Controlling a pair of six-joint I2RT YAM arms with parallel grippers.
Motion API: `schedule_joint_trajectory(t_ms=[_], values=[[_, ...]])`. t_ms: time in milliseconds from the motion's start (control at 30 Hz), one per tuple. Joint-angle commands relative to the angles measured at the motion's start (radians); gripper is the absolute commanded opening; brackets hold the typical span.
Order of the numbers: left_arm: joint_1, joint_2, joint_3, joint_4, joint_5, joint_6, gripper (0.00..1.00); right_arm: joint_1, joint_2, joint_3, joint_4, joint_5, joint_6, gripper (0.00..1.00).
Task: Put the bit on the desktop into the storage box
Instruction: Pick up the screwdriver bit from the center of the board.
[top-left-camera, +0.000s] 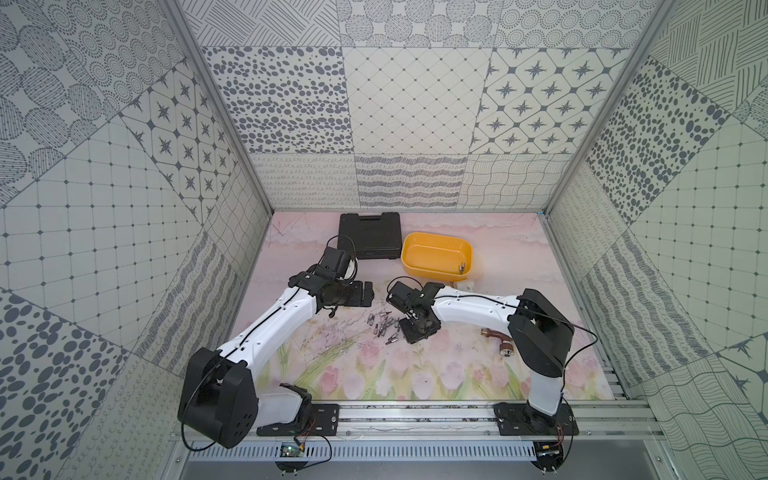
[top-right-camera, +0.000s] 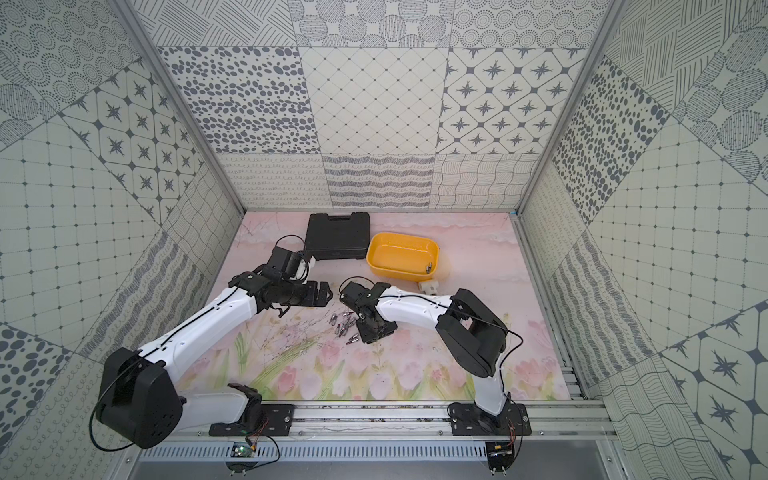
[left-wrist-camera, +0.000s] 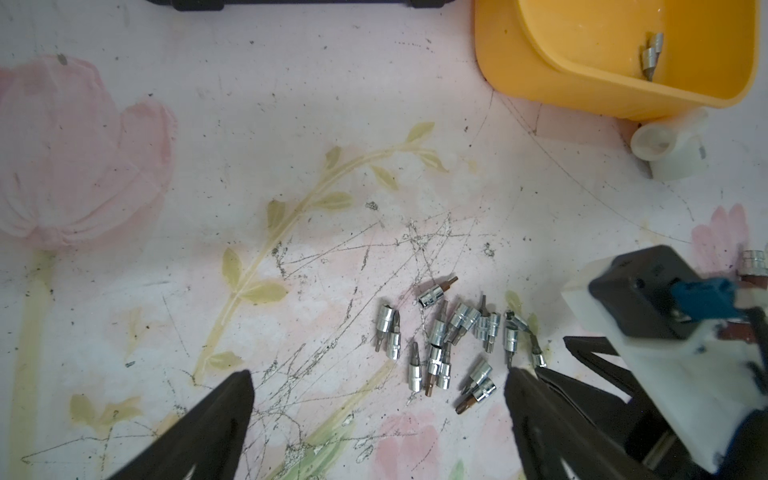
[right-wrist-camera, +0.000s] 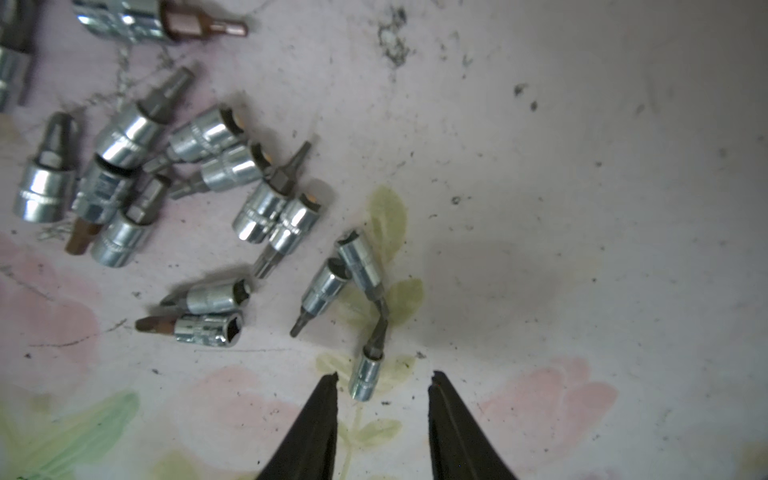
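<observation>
Floral tabletop (top-left-camera: 457, 365) bare beside the bit pile (top-left-camera: 384, 326), I see one socket bit (right-wrist-camera: 365, 376) between my right gripper's (right-wrist-camera: 383, 376) parted jaws, not gripped, left gripper (left-wrist-camera: 380, 372) wide open, yellow storage box (top-left-camera: 432, 272) well apart.

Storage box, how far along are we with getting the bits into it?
Done: two bits lie in the yellow storage box. In hand: the right tool straddles one bit at the pile's edge, jaws not closed on it. Left: that bit and the scattered pile on the desktop.
</observation>
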Motion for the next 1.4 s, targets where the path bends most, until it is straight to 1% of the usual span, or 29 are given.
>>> schedule_joint_trajectory(t_ms=[0, 633, 1000, 1367], values=[[-0.003, 0.004, 0.019, -0.027, -0.005, 0.019, 0.99, 0.008, 0.024, 0.023, 0.006, 0.001, 0.007, 0.35], [-0.003, 0.001, 0.016, -0.031, -0.007, 0.018, 0.99, 0.008, 0.061, 0.004, 0.006, -0.004, 0.022, 0.18], [-0.003, -0.001, 0.014, -0.031, -0.010, 0.018, 0.99, 0.008, 0.059, -0.014, 0.012, 0.003, 0.033, 0.13], [-0.003, 0.000, 0.013, -0.031, -0.009, 0.018, 0.99, 0.008, 0.024, -0.021, 0.013, 0.021, 0.041, 0.13]])
